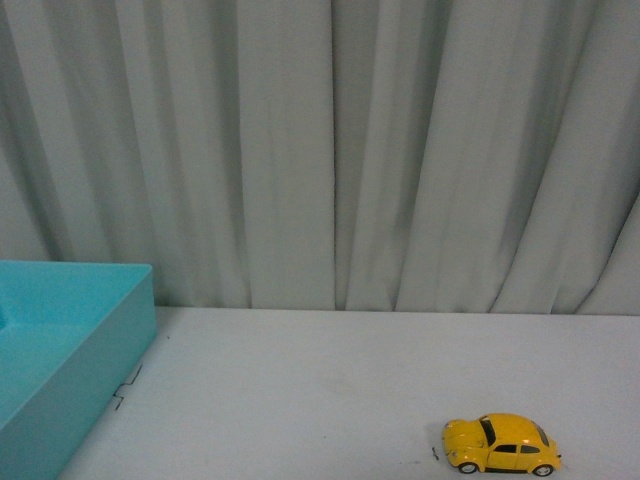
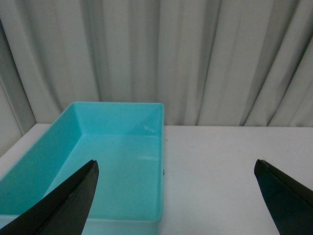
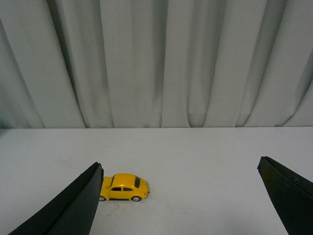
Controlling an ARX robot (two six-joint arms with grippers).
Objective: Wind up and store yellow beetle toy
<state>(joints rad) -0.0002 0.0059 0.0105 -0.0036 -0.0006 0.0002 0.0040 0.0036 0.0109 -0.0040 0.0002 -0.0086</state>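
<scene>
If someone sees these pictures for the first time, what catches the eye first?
The yellow beetle toy stands on its wheels at the right of the white table, bright against it. A turquoise bin sits on the table's left side, far from the toy.

A shallow turquoise plastic bin (image 1: pixel 100 370) takes up the left edge of the white tabletop (image 1: pixel 330 390). Its upright walls are the one raised barrier I meet there, and its top is open from above. A pleated grey curtain (image 1: pixel 320 150) closes the far edge. From the bin across to the small glossy yellow toy car (image 1: pixel 502 445) near the front right corner, I have open surface, and bare table rings the car.
</scene>
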